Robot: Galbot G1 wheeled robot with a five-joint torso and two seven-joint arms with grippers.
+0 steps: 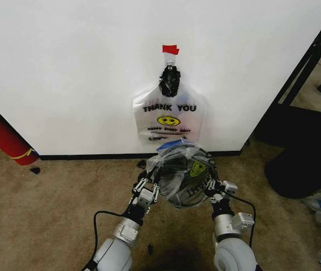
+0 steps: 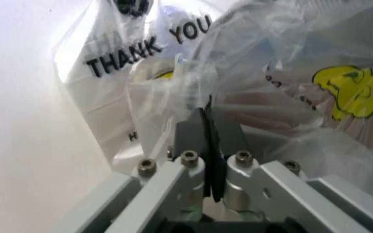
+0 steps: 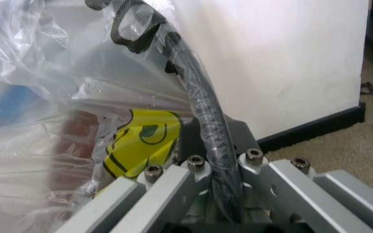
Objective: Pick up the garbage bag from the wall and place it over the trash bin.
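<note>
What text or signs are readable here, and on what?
"THANK YOU": black print on the thin see-through whitish plastic bag hanging on the plain white wall.
"HAPPY EVERY DAY!": small print under that bag's yellow smiley, barely legible; the lines below it are too small.
Yellow smiley and partial black letters on the garbage bag over the small round black trash bin: too crumpled to read.

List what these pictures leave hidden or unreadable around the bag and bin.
- Trash bin: head view, its base and bottom colour are hidden by the garbage bag.
- Small print on the hanging bag: head view, too small.
- Left gripper and right gripper: wrist views, plastic covers what the fingertips pinch.
</note>
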